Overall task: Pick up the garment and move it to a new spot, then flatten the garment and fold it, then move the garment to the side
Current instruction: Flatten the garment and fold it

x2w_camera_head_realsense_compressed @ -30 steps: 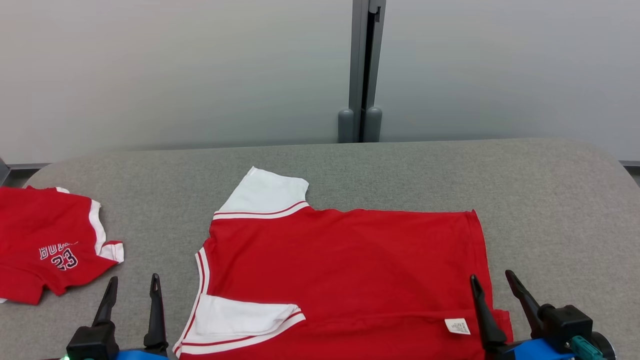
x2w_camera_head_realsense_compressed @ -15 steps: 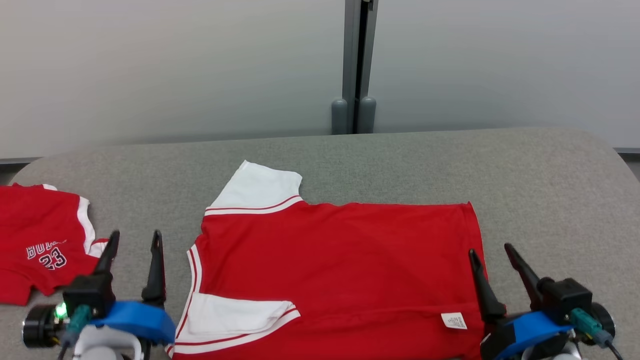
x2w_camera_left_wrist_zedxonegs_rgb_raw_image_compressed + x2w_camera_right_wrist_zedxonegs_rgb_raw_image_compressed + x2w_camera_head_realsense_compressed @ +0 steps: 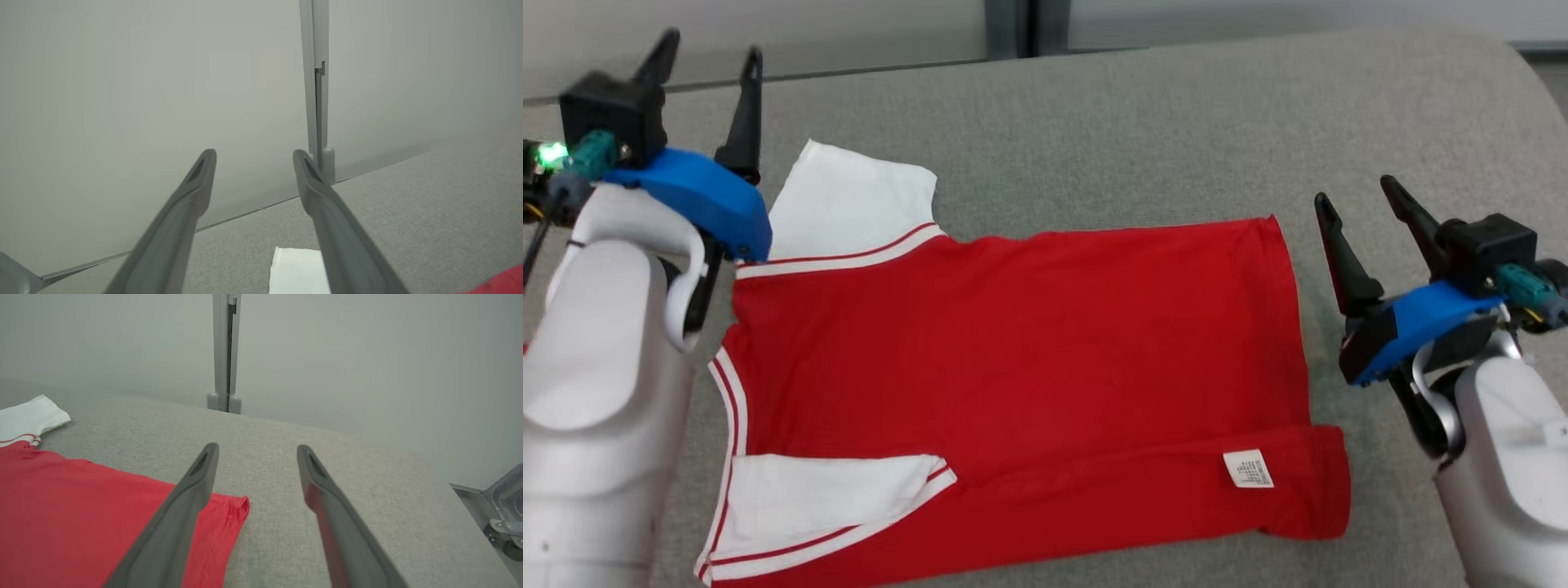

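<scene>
Shirt (image 3: 1013, 359): red, lying flat on the grey table (image 3: 1143, 114), collar toward 9 o'clock, hem toward 3 o'clock.
Open sleeve (image 3: 849, 192): white, at 11 o'clock of the shirt.
Folded sleeve (image 3: 825, 498): white, turned onto the red cloth at 7 o'clock.
Tag (image 3: 1248, 469): white, at 5 o'clock.
Left hand (image 3: 711, 46): released, grasping nothing, at 10 o'clock, just beside the open sleeve.
Right hand (image 3: 1352, 191): released, empty, at 3 o'clock, just beside the hem.

Long dark tapering fingers (image 3: 743, 106) on left pincer (image 3: 712, 45) and right pincer (image 3: 1352, 191); blue collars (image 3: 698, 196), glossy white forearms (image 3: 596, 351), teal cable plugs (image 3: 1515, 282); green lamp (image 3: 552, 153) glowing at ten o'clock.
</scene>
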